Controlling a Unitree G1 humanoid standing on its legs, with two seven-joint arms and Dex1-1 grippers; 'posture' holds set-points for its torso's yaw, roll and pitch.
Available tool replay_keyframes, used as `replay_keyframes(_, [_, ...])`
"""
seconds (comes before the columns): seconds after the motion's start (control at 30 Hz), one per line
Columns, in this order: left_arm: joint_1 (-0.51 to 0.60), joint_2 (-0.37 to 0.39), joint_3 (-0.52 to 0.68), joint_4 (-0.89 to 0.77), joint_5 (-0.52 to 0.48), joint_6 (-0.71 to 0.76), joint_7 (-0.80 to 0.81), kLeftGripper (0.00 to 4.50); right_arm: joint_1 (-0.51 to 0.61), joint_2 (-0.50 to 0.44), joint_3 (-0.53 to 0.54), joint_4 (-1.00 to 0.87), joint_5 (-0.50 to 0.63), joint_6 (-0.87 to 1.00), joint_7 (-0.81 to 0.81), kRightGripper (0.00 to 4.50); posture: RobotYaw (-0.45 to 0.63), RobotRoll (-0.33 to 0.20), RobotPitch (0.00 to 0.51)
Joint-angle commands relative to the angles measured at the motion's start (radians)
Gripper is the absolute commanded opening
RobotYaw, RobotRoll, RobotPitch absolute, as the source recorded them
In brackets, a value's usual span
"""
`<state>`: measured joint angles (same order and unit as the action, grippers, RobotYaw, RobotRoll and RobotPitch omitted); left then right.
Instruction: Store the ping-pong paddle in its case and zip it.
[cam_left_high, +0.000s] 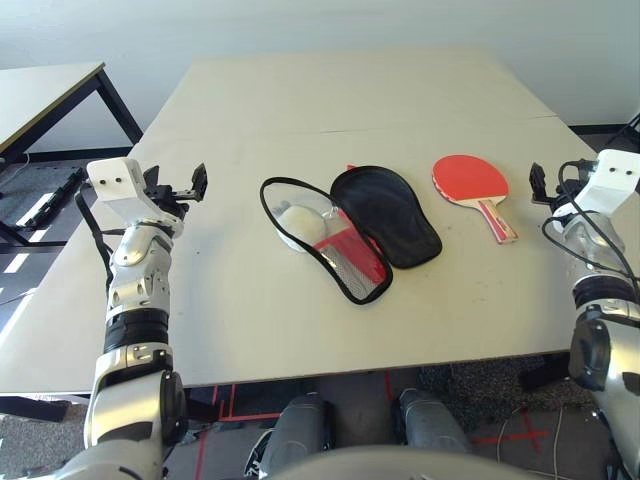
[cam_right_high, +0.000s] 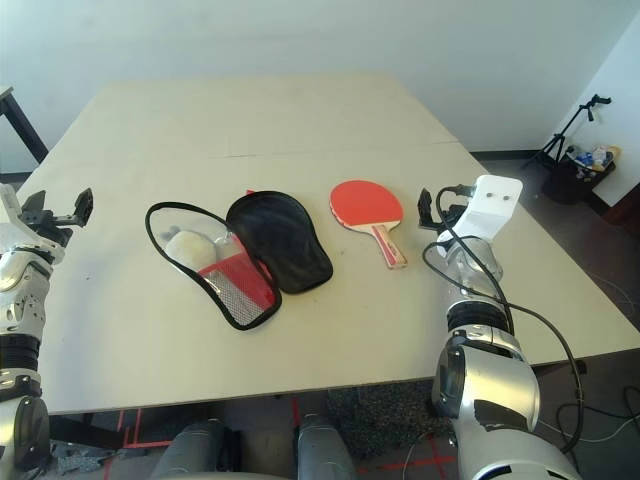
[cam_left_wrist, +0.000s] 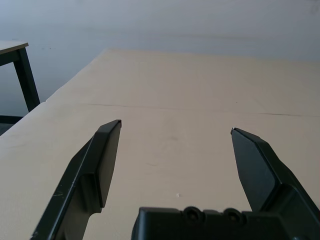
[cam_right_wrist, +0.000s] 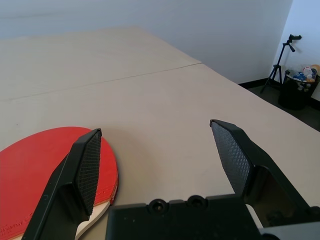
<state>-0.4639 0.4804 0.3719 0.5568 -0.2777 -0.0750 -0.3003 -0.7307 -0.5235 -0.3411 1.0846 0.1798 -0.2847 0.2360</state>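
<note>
The ping-pong paddle (cam_left_high: 470, 179) lies flat on the right side of the table, red face up, its wooden handle pointing toward the front edge. The case (cam_left_high: 385, 214) lies unzipped and spread open at the table's middle, with the black lining up on one half and a mesh pocket with red fabric on the other. My left gripper (cam_left_high: 177, 181) hovers open over the left side of the table, well apart from the case. My right gripper (cam_right_high: 440, 205) hovers open just right of the paddle, holding nothing. In the right wrist view the paddle (cam_right_wrist: 40, 170) sits beside one finger (cam_right_wrist: 85, 170).
A small whitish round pouch (cam_left_high: 300, 222) rests in the open case's left half. A second table (cam_left_high: 40, 95) stands off to the far left. A tripod (cam_right_high: 570, 130) and a dark bin (cam_right_high: 585, 170) stand on the floor at right. The tan table (cam_left_high: 350, 100) is bare toward the back.
</note>
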Motion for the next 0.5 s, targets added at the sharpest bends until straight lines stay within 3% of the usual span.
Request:
replay_keyframes(0.03, [0.016, -0.006, -0.003, -0.002, 0.007, -0.008, 0.004, 4.50, -0.018, 0.000, 0.008, 0.013, -0.008, -0.003, -0.002, 4.48, 0.03, 0.000, 0.000])
replay_keyframes(0.3, [0.011, -0.002, 0.013, -0.024, -0.001, -0.004, 0.021, 4.50, -0.021, -0.001, 0.009, 0.016, -0.008, -0.003, 0.003, 4.48, 0.02, 0.000, 0.000])
replay_keyframes(0.5, [-0.037, 0.051, -0.005, -0.196, -0.064, 0.127, -0.050, 4.50, -0.018, 0.009, 0.013, 0.001, -0.008, 0.000, 0.008, 4.48, 0.03, 0.000, 0.000])
